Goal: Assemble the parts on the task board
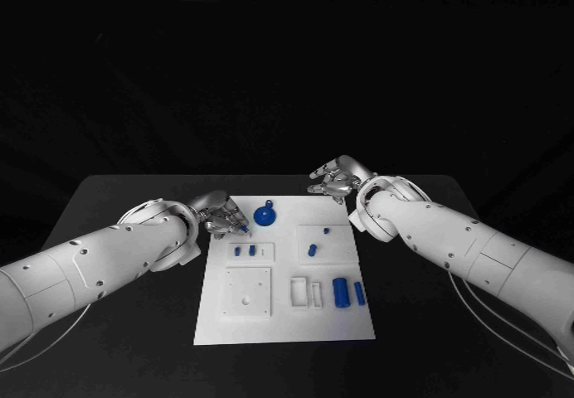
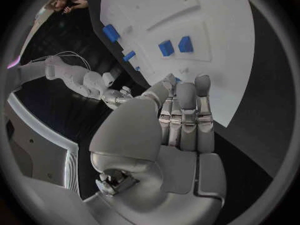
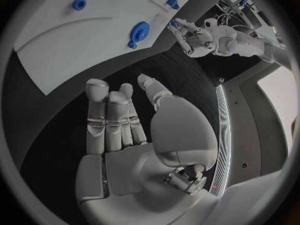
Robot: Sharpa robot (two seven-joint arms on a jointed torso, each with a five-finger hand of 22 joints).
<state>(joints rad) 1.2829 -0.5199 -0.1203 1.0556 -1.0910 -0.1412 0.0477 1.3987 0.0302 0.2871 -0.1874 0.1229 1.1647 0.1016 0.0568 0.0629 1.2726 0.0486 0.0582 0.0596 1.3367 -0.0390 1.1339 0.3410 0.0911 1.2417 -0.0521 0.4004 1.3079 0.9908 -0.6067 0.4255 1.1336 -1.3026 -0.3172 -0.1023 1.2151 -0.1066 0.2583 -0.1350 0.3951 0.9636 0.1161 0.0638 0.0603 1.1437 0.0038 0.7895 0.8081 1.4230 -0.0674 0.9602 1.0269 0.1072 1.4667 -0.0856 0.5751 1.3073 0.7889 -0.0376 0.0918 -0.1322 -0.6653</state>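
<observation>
black tabletop (image 1: 132, 199) carries the white task board (image 1: 287, 327) in its middle, with small blue parts (image 1: 341, 293) scattered in its recesses and a round blue part (image 1: 265, 218) with a loop near its far edge; their finer shapes are too small to read. left hand (image 1: 219, 217) sits at the board's far left corner, and whether its fingertips pinch anything cannot be told. right hand (image 1: 336, 178) hovers past the far right corner, fingers apart, holding nothing.

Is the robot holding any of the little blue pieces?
Left hand seems to pinch a small blue part at its fingertips. Silver right hand holds nothing.
</observation>
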